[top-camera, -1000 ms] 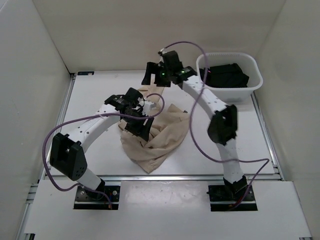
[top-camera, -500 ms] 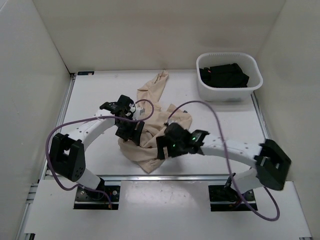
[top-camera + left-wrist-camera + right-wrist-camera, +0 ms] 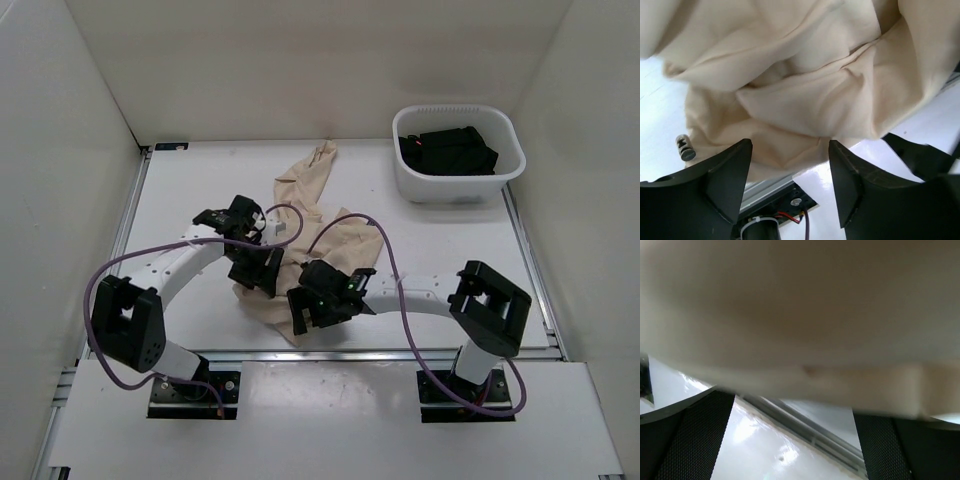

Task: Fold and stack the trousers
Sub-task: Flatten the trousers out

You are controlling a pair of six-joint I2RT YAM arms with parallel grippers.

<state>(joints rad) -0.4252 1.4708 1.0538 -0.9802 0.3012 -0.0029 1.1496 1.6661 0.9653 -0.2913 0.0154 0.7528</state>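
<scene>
The trousers (image 3: 306,186) lie crumpled in the middle of the table, light beige, with one leg reaching toward the back. My left gripper (image 3: 256,270) hangs over the heap's left side. In the left wrist view it (image 3: 790,172) is open, with folds of the trousers (image 3: 790,90) just beyond the fingertips and nothing clamped. My right gripper (image 3: 304,311) sits low at the heap's near edge. In the right wrist view it (image 3: 792,440) is open, and blurred cloth of the trousers (image 3: 800,315) fills the upper part of the frame close to the camera.
A white basket (image 3: 412,185) holding dark folded clothes (image 3: 448,150) stands at the back right. The table's metal front rail (image 3: 380,352) runs just below the right gripper. White walls close in the left, back and right sides.
The right arm swung from the back of the table, near the basket, down to the near edge of the trousers. The left gripper shifted slightly toward the front. One trouser leg now lies exposed toward the back.
</scene>
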